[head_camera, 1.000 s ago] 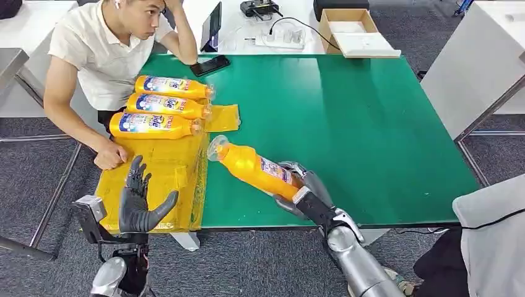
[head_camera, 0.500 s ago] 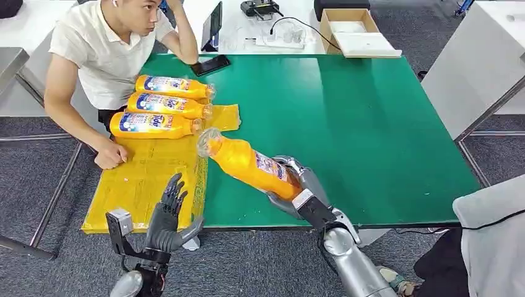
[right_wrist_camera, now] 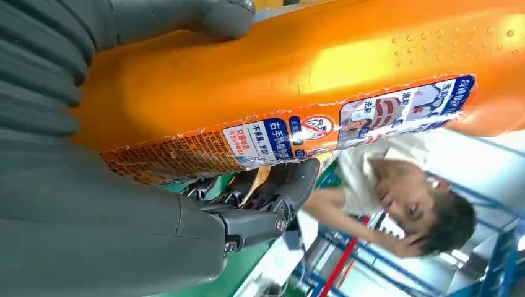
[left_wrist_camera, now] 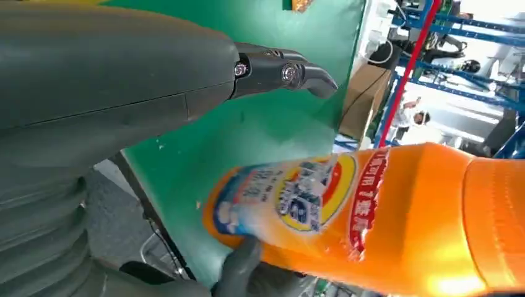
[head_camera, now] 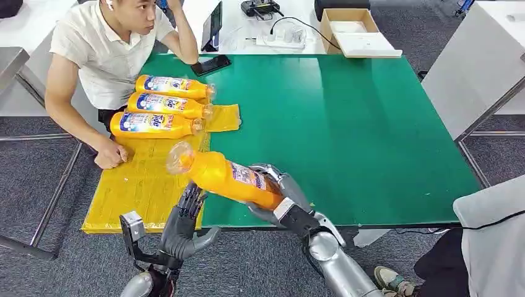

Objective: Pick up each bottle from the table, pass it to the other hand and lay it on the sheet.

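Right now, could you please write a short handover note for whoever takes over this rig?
Right hand grips the orange bottle by its base, off the green table, neck toward the yellow sheet.
Left hand is open, fingers apart, just under the bottle; no grip yet.
Done: three bottles lie on the sheet.
Left: hand this bottle over to the left hand, then lay it on the sheet.

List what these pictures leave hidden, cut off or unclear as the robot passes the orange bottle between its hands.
- Orange plastic bottle, base: head view, wrapped by the right hand.
- Same bottle, cap end: cut off by both wrist pictures' edges.
- Left hand, contact with bottle: head view, the bottle covers its fingertips; cannot tell.
- Yellow sheet, part under three lying orange bottles.
- Black phone: screen too small to read.
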Controlling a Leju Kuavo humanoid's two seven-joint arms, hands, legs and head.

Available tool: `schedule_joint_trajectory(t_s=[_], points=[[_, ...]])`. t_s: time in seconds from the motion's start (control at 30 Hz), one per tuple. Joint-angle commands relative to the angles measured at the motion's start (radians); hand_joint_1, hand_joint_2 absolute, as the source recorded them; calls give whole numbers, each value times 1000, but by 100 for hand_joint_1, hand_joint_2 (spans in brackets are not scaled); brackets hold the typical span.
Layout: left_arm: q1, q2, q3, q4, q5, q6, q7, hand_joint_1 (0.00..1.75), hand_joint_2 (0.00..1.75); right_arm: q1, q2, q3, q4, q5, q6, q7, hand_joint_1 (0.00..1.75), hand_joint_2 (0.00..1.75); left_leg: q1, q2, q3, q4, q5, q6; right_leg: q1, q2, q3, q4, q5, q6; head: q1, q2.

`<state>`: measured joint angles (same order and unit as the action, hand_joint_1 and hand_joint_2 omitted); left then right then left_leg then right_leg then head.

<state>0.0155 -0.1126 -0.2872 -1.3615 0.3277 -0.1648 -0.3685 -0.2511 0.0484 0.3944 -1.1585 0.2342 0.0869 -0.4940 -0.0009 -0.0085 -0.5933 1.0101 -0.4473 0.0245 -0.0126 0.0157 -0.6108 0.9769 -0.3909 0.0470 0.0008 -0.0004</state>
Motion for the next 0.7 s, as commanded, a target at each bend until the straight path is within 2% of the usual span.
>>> schedule_joint_trajectory(t_s=[0.03, 0.33, 0.7], points=[[-50, -39, -5, -2, 28, 41, -19, 0, 175, -37, 36, 136, 101, 4, 22, -6, 175, 175, 1, 1, 3, 0, -1, -2, 1, 0, 3, 0, -1, -2, 0, 0], [-39, -50, -33, -18, 89, 17, -17, 0, 175, -23, 43, 180, 135, -2, 26, -12, 175, 175, 1, 0, 5, -1, -1, -1, 1, -2, 5, -1, -2, -2, 0, 0], [-25, -12, -102, -40, 126, -101, -16, 0, 175, -43, 51, 172, 164, -27, 34, -17, 175, 175, 0, 1, 3, -1, -1, -1, 0, 0, 3, -1, -1, -1, 0, 0]])
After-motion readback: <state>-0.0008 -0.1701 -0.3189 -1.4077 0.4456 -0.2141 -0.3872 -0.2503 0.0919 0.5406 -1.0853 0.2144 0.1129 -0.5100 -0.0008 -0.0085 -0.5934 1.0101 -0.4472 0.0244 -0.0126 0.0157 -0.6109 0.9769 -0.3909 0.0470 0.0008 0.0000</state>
